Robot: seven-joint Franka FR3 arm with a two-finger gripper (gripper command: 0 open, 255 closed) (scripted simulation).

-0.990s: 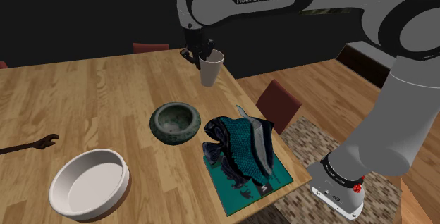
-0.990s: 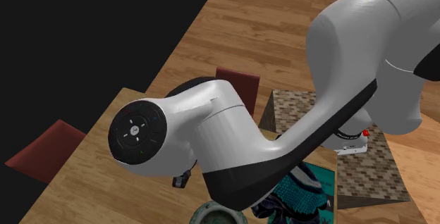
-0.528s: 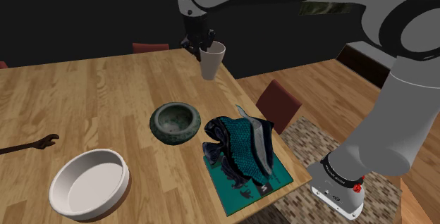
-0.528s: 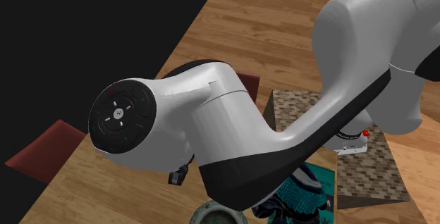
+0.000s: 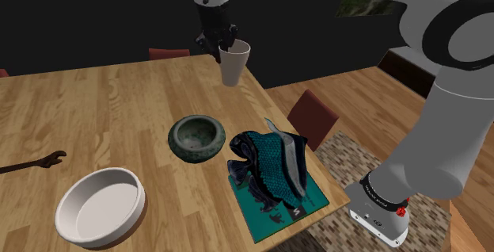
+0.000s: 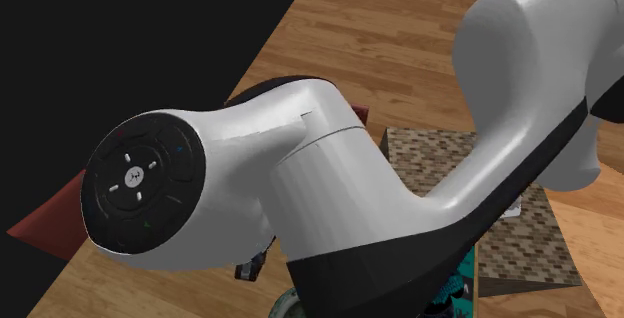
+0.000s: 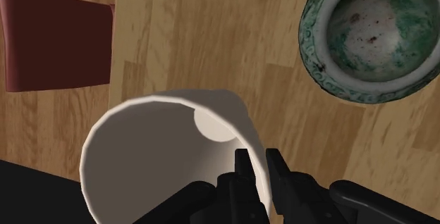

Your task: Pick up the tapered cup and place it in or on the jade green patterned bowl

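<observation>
Above table (image 5: 119, 100) | gripper (image 5: 225, 43) pinching white cup (image 5: 234, 66) rim | cup airborne

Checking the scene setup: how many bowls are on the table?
2. The green bowl is beside the shoe; the white bowl is at the shoulder view's lower left. The arm could hide more.

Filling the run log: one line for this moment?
stage: cup held, not placed | gripper: shut on cup rim | cup: above table | bowl: empty
</observation>
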